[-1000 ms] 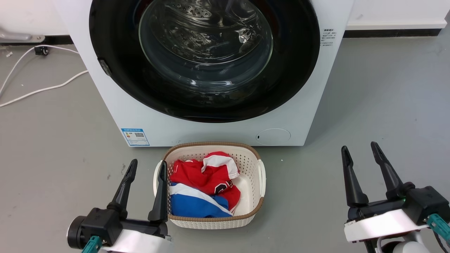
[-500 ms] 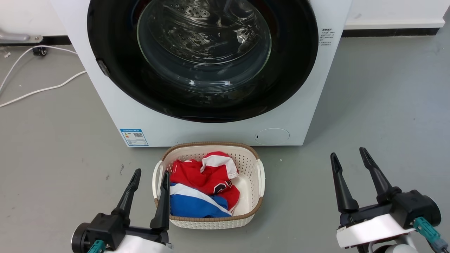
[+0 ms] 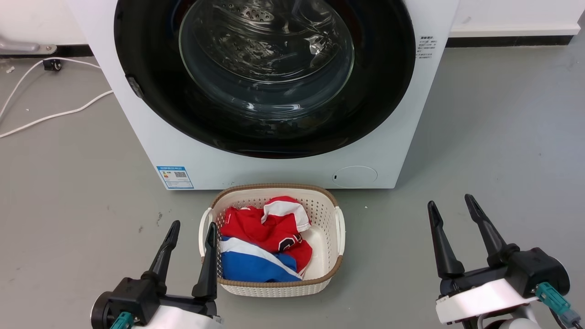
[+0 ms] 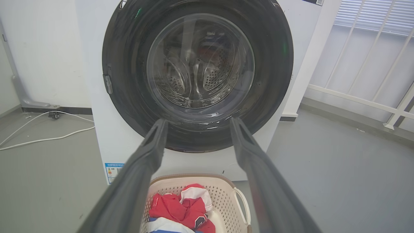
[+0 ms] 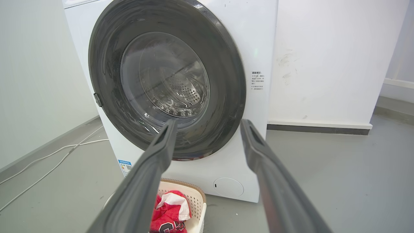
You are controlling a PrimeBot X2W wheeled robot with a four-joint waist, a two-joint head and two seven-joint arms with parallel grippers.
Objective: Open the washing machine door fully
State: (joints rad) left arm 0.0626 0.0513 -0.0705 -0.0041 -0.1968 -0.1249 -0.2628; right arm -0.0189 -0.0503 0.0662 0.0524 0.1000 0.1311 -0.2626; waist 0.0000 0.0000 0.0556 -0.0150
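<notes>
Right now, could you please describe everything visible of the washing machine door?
The washing machine door is round: a wide glossy black rim around a bulging clear glass bowl, the perforated steel drum showing through. It looks shut against the white front, a grey tab on its left edge. Nothing touches it.

Left gripper (image 3: 193, 226) and right gripper (image 3: 450, 201) — both low, upward-pointing, jaws apart, empty
</notes>
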